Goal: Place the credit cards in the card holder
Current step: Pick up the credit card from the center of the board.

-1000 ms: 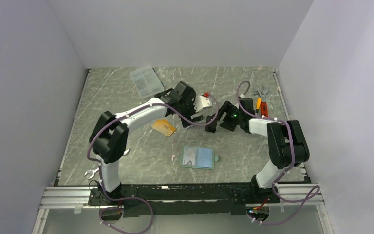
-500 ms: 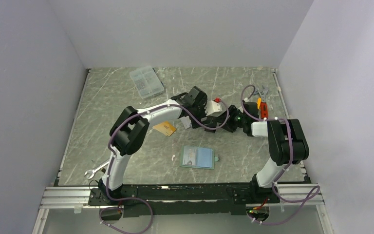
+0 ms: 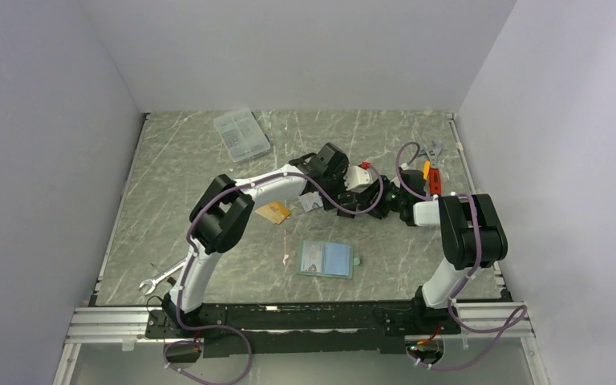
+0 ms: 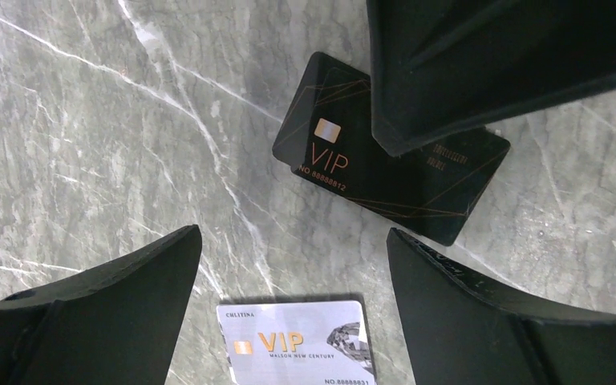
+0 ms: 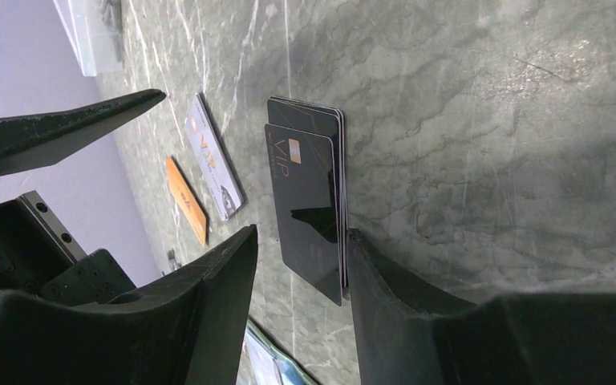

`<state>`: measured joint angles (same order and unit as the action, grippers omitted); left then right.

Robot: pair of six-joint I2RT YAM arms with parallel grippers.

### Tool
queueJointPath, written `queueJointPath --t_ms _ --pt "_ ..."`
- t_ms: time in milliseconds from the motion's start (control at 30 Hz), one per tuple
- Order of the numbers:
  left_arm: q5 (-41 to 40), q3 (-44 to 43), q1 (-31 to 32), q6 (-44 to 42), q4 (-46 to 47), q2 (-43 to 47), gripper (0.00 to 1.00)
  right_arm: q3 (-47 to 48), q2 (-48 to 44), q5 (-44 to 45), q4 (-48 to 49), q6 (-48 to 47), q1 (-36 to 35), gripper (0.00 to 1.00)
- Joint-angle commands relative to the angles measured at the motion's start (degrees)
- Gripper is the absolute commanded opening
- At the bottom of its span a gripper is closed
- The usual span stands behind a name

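Here, cards lie beyond the open card holder (image 3: 326,259).
The silver card (image 4: 295,341) lies near the left gripper (image 4: 293,241), fingers wide apart; the black card (image 5: 309,200) is straddled by the right gripper (image 5: 301,233), fingers narrowly apart; the orange card (image 3: 273,212) is seen beyond-left.

overhead view looks down; close wrist views share the silver card (image 4: 297,341) (image 5: 212,156).
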<state>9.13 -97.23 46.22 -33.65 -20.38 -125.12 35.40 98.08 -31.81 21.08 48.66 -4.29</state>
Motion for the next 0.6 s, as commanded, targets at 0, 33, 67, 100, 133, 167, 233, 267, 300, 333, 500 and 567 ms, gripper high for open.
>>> queueJointPath --t_ms 0,33,67,100,133,167,233,267,300,333,500,567 --pt "-0.86 -3.1 0.62 -0.16 1.66 -1.57 0.92 -1.82 0.91 3.74 -6.38 -1.73 -0.17 0.48" --pt "-1.08 -3.28 0.72 -0.11 1.67 -1.88 0.92 -1.82 0.89 3.76 -6.43 -1.74 -0.15 0.48" --pt "-1.26 -3.39 0.78 -0.17 1.67 -2.11 0.92 -1.76 0.94 3.85 -6.59 -1.81 -0.14 0.47" --pt "-1.3 -3.48 0.85 -0.15 1.66 -2.33 0.91 -1.78 1.01 3.82 -6.59 -1.75 -0.14 0.47" --pt "-1.38 -3.49 0.93 -0.25 1.58 -2.54 0.91 -1.82 1.05 3.73 -6.5 -1.73 -0.13 0.47" --pt "-1.46 -3.43 0.95 -0.32 1.61 -2.72 0.91 -1.78 1.12 3.77 -6.43 -1.67 -0.12 0.46" --pt "-1.95 -3.19 1.06 -0.53 1.65 -3.01 0.91 -1.8 1.31 3.63 -6.25 -1.49 -0.16 0.45" --pt "-2.18 -3.1 1.19 -0.66 1.7 -3.1 0.91 -1.8 1.44 3.56 -6.05 -1.47 -0.13 0.45" --pt "-2.23 -2.95 1.19 -0.72 1.74 -3.13 0.91 -1.8 1.59 3.59 -5.98 -1.35 -0.15 0.45" --pt "-2.26 -2.93 1.24 -0.82 1.83 -3.26 0.91 -1.82 1.72 3.6 -5.84 -1.29 -0.15 0.44" --pt "-2.03 -3.09 1.51 -0.51 1.33 -3.9 0.91 -2.28 2.27 2.91 -4.86 -0.63 -0.07 0.43" --pt "-1.59 -2.71 1.59 -0.42 1.08 -3.86 0.9 -2.89 2.41 2.36 -3.83 0.02 -0.01 0.42"
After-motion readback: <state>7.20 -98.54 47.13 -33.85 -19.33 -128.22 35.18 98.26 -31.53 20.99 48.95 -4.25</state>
